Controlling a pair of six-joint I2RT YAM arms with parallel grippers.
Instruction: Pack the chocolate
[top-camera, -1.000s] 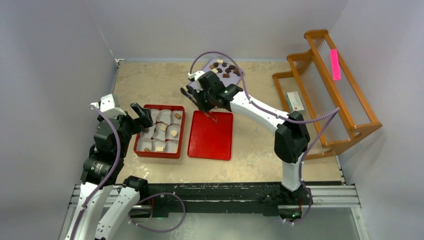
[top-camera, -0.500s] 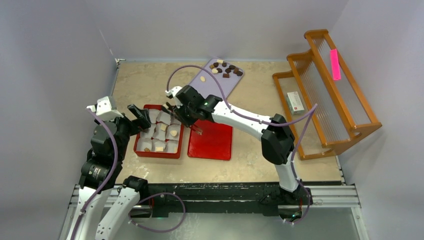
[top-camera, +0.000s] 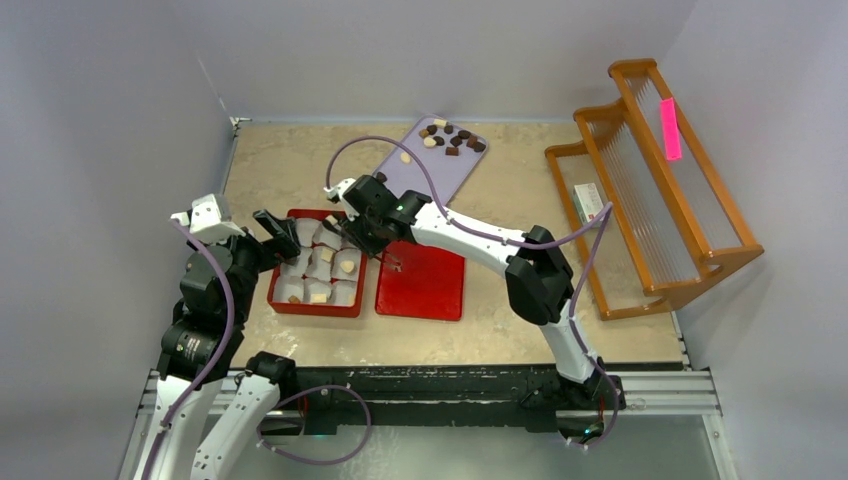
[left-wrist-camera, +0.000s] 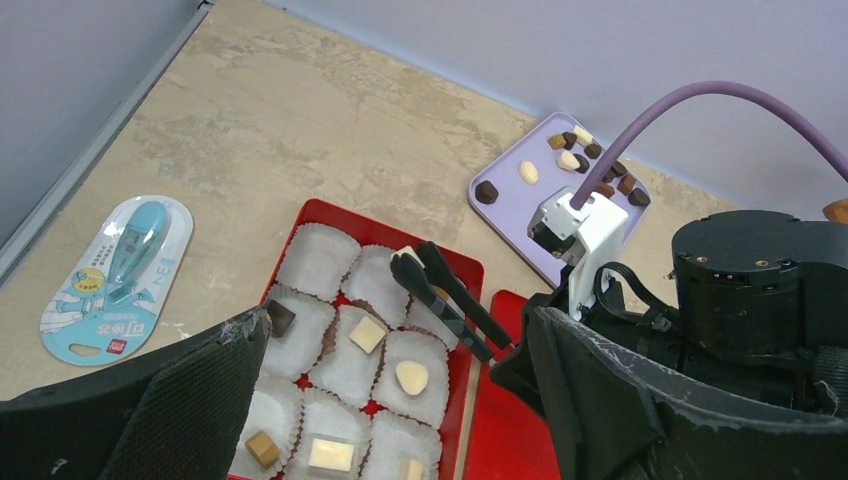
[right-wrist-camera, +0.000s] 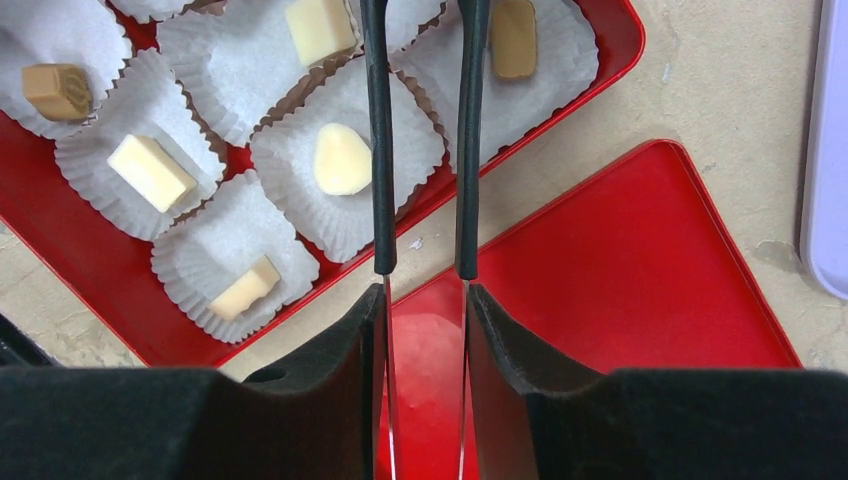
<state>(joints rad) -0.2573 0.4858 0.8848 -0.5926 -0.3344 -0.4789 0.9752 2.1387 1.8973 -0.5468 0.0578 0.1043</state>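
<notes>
One cream chocolate (right-wrist-camera: 150, 172) lying diagonally, right claw (right-wrist-camera: 425, 302) clenched on tweezers (right-wrist-camera: 379, 150), left claw (left-wrist-camera: 390, 335) spread open.

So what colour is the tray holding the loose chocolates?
Pale lilac; the tray shows best in the left wrist view.

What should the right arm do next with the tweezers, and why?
Probably lower the tips a little and ease the grip. The right gripper clamps the tweezers, whose tips seem to pinch a cream chocolate just above the far row of the red tray, where a paper cup sits empty.
</notes>
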